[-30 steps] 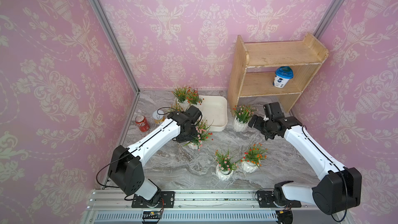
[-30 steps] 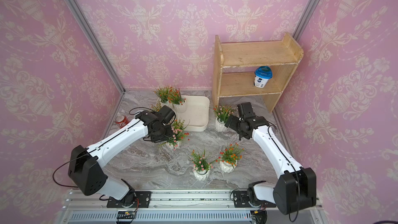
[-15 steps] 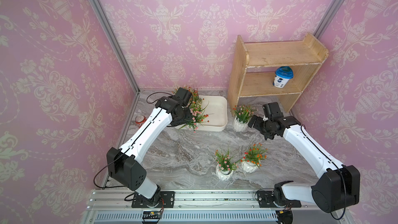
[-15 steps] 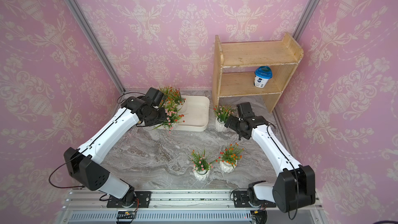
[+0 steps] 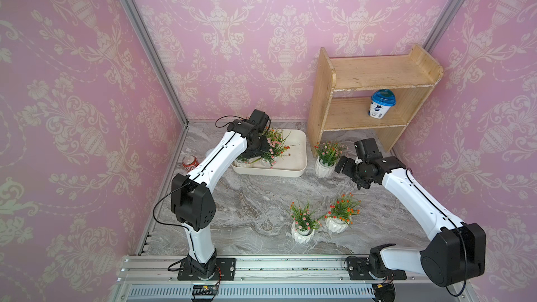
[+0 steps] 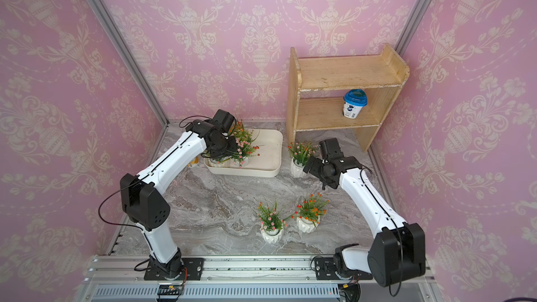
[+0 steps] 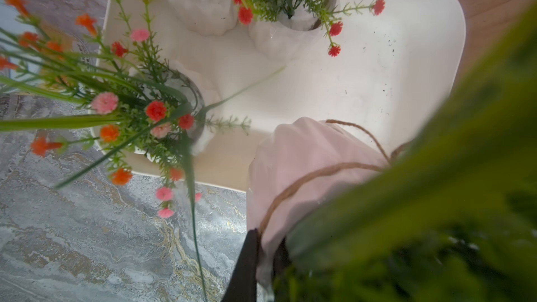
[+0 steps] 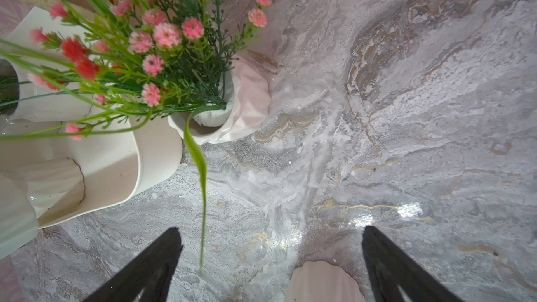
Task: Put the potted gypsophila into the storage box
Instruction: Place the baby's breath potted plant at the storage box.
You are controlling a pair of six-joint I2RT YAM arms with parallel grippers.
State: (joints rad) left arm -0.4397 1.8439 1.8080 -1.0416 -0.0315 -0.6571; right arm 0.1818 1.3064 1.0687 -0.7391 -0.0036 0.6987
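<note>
Black left end effector (image 7: 263,254): jaws together, clamped on the rim of the potted gypsophila (image 7: 308,167). That's a white ribbed pot with twine round it and pink blooms. Its greenery is blurred right up against the wrist camera.

Both top views put the potted gypsophila (image 5: 273,148) (image 6: 242,145) inside the outline of the storage box (image 5: 302,155), near the front wall. Can't tell if its base touches the box floor.

Three more pots in the same box:
- mixed-bloom pot (image 7: 186,103) in the front corner on the left arm's side, just beside the held one
- far-end pots (image 7: 209,7), two white ones side by side, red flowers over them

Right end effector (image 8: 270,257): fingers wide apart, over the grey marble worktop (image 8: 406,111).
- Near it, the pink-flowered pot (image 8: 220,123) stands on the worktop, just beside the box corner nearest the wooden shelf unit (image 5: 374,82).
- One long grass blade from that pot hangs down between the fingers.
- A pale ribbed edge also shows low between the fingers; can't tell what it is.

Further out:
- front pink pot (image 5: 302,233) and front orange pot (image 5: 337,223) stand near each other at the worktop's front, well apart from the box
- blue-lidded cup (image 5: 383,107) on the shelf unit's lower shelf
- red can (image 5: 190,162) on the worktop by the left wall, beside the left arm
</note>
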